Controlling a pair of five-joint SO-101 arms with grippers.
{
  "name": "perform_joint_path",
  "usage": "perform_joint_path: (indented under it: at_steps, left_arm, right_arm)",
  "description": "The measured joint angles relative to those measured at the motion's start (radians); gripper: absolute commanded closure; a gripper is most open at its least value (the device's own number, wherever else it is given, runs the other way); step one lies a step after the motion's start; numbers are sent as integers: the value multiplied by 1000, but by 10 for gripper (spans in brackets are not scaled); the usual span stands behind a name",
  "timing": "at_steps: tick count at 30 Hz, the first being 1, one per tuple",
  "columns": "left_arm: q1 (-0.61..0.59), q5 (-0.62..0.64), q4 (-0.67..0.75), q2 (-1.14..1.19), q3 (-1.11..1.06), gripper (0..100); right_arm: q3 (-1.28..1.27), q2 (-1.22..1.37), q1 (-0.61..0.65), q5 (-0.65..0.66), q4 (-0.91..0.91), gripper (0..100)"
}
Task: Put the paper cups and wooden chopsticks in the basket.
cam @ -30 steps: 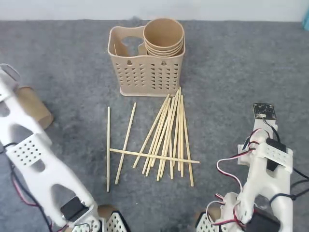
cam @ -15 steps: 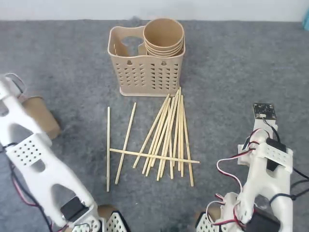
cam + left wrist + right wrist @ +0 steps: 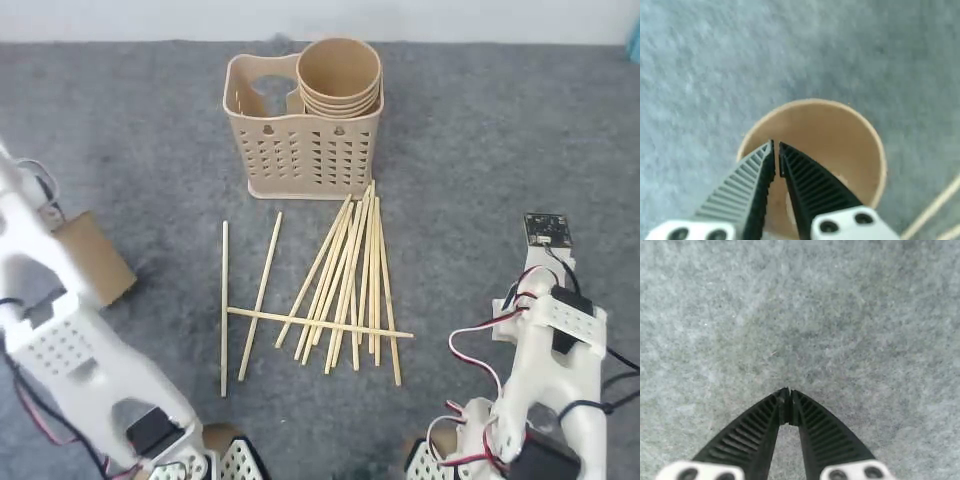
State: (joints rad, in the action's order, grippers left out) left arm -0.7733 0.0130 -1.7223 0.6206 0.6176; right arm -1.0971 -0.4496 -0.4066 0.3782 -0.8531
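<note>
Since 1 s ago, L arm (image 3: pixel 70 350) is shifting the cup (image 3: pixel 95 262) slightly toward the chopsticks (image 3: pixel 345 280), w/ L end effector (image 3: pixel 776 147) pinching its rim. R end effector (image 3: pixel 789 402) is sitting closed, empty. Stack of cups (image 3: pixel 340 70) is already sitting in basket (image 3: pixel 300 160); this cup + all chopsticks on desk (image 3: pixel 480 150) are still waiting.

My left gripper (image 3: pixel 776 146) pinches a brown paper cup (image 3: pixel 840 135), tilted, well left of the beige slotted plastic basket (image 3: pixel 300 150). A stack of matching cups (image 3: pixel 339 70) stands inside. Pale wooden chopsticks (image 3: pixel 345 280) lie fanned just before it.
</note>
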Motion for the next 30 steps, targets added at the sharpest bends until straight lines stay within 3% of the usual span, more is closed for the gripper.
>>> perform_joint_path:
  at_steps: [9,20,25,30]
  left_arm:
    - [48,-94,0,-353,-423,987]
    - [48,-144,0,-735,-603,984]
    - [46,-226,0,-870,-678,983]
    - [34,-256,48,-913,-783,874]
  right_arm:
    - [0,0,0,0,0,991]
    - [0,0,0,0,0,991]
    - [0,0,0,0,0,991]
    - [0,0,0,0,0,991]
